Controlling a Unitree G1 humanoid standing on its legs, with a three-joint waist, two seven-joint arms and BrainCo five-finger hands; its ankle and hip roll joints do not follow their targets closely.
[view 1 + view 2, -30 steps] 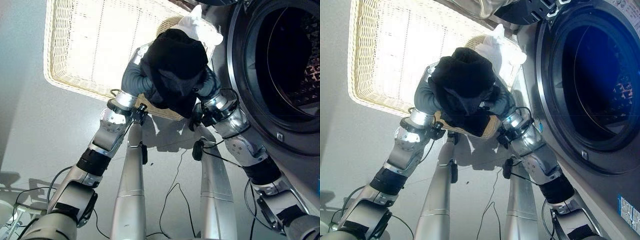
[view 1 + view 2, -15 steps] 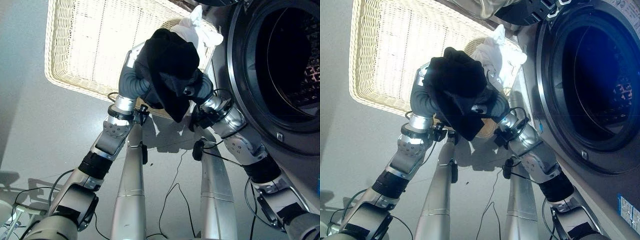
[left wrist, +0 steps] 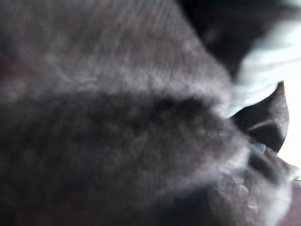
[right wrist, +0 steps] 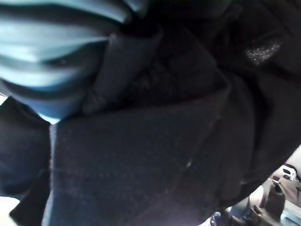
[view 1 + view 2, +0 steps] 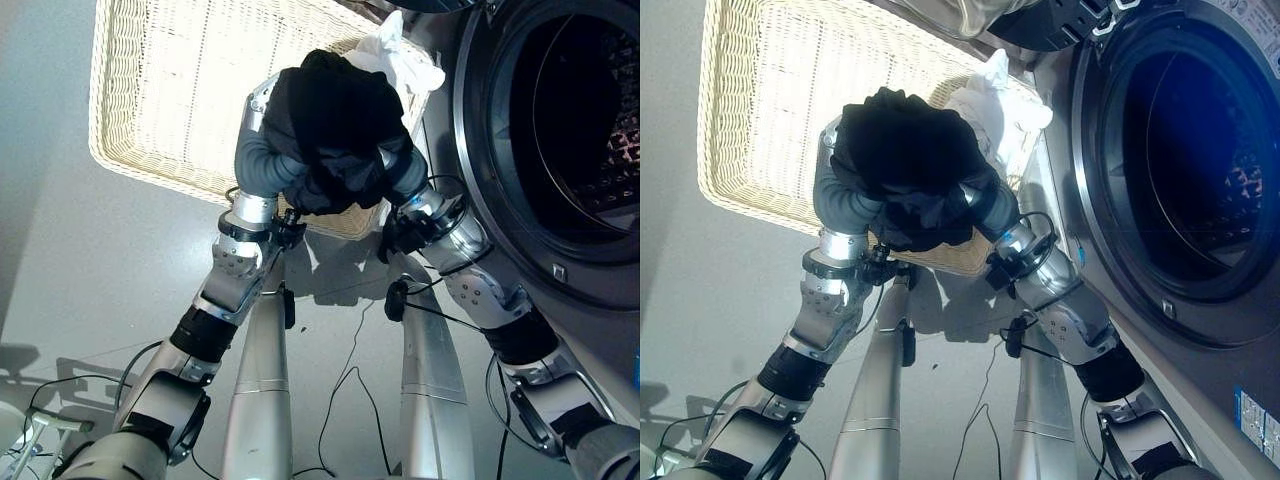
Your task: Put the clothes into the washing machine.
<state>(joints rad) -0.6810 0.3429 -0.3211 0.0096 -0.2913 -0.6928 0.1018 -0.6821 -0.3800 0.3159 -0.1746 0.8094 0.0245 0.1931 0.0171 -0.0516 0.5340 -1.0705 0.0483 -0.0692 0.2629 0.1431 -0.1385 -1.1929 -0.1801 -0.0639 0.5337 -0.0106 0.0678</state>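
left eye view: black garment bundled between both arms above the basket, beside the washer door. left hand and right hand buried in cloth, can't tell their fingers. white cloth in basket. risk: loose folds snag the door rim, drop.

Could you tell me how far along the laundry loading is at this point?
Partly done at most: the black garment is bunched between both arms above the wicker basket, not yet at the washing machine opening. A white cloth remains at the basket's edge. Both hands are buried in fabric.
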